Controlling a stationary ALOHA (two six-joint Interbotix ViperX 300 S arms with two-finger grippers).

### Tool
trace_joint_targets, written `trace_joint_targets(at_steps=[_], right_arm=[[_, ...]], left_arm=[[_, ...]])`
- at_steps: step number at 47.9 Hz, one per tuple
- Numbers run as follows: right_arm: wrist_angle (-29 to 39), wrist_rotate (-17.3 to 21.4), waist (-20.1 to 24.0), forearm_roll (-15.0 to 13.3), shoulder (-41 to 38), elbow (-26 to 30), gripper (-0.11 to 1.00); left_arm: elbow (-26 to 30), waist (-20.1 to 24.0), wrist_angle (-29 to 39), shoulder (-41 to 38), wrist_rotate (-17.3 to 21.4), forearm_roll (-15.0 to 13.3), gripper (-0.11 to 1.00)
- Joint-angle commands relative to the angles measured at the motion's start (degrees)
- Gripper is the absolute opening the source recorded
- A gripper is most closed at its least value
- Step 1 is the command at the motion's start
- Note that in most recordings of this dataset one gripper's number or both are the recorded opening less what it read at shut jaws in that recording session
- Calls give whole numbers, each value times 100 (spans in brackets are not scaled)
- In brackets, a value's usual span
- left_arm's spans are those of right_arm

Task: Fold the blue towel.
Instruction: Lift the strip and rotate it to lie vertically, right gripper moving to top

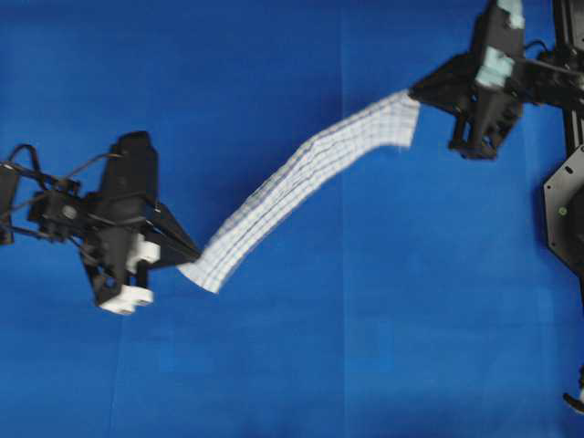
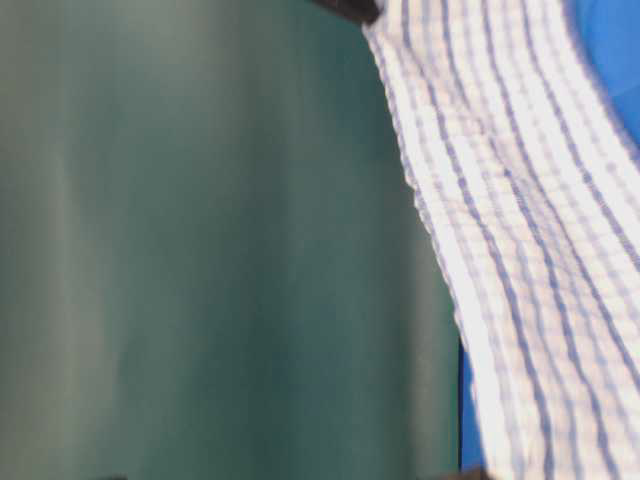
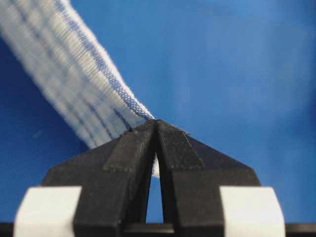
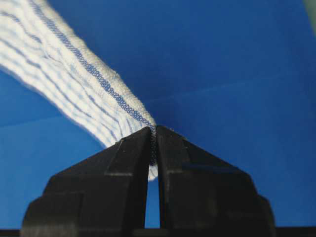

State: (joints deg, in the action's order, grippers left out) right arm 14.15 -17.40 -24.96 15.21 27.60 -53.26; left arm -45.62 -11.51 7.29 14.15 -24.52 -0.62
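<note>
The blue-striped white towel (image 1: 306, 178) is held off the table cover (image 1: 274, 365) as a sagging band from eight o'clock to two o'clock. One end is clamped by the left gripper (image 1: 190, 257), the other by the right gripper (image 1: 418, 91), probably so one half can be laid over the other. Open cover is left on all sides.

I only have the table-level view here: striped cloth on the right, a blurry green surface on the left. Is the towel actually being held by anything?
Observer: Yes. Overhead, the blue-striped white towel hangs as a band between both arms, above the blue table covering.
Operator: Which ends?
Observer: The left gripper pinches the lower end, the right gripper the upper.
Operator: Firm grips?
Observer: In the left wrist view the fingertips are shut on a hemmed edge; the right wrist view shows the same.
</note>
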Motion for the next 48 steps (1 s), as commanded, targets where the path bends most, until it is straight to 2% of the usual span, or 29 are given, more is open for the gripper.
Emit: trace_joint_targets(at_steps=[1, 6, 13, 32, 40, 48], right_arm=[[-18, 9, -62, -149, -316, 396, -2], [-18, 9, -88, -264, -642, 677, -2], [-18, 9, -88, -378, -650, 800, -2], [431, 0, -88, -457, 571, 413, -2], [501, -62, -97, -466, 686, 492, -2], [466, -62, -88, -580, 97, 773, -2]], left_arm=[[483, -105, -53, -220, -123, -9, 1], [1011, -202, -44, -598, -167, -9, 1], [1714, -299, -9, -1081, -158, 0, 1], [3437, -360, 0, -2303, -26, 26, 1], [3771, -369, -97, -2575, 35, 26, 1], [3639, -387, -545, -2689, -18, -9, 1]])
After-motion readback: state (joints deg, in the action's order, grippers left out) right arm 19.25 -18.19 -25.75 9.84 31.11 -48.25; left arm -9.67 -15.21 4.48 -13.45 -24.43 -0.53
